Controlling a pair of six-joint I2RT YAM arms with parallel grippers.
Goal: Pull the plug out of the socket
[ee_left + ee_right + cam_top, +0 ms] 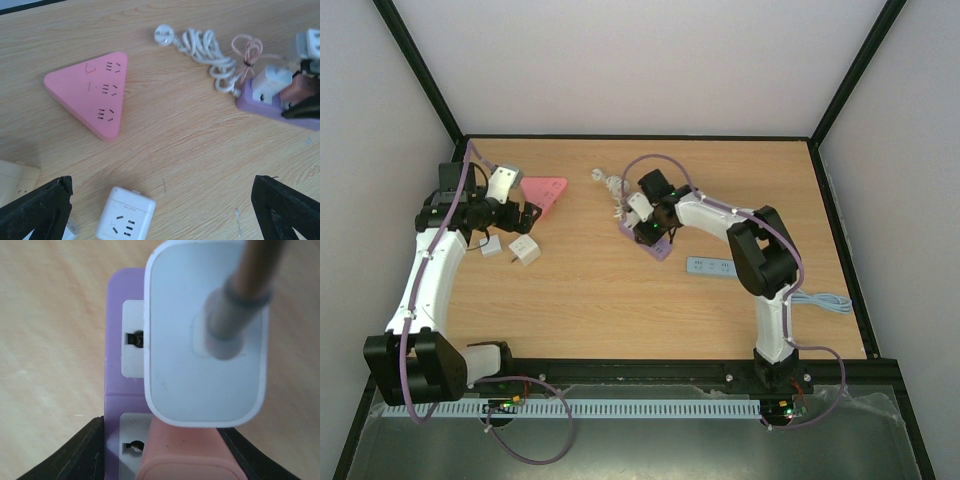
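Observation:
A purple power strip (661, 249) lies mid-table; it also shows in the left wrist view (260, 107) and the right wrist view (116, 340). A white plug (205, 340) with a cable sits in it, seen also from the top (640, 205) and from the left wrist (270, 80). A pink plug (185, 455) sits in the socket beside it. My right gripper (161, 432) is down over the strip (648, 228), jaws apart on either side of the pink plug. My left gripper (161, 182) hovers wide open and empty at the far left (517, 213).
A pink triangular socket (92, 92) lies at the back left (548, 190). A white cube adapter (125, 215) and a second pale adapter (15, 182) lie under the left gripper. A coiled white cable (200, 47) lies behind the strip. A grey-blue strip (710, 267) lies right of centre.

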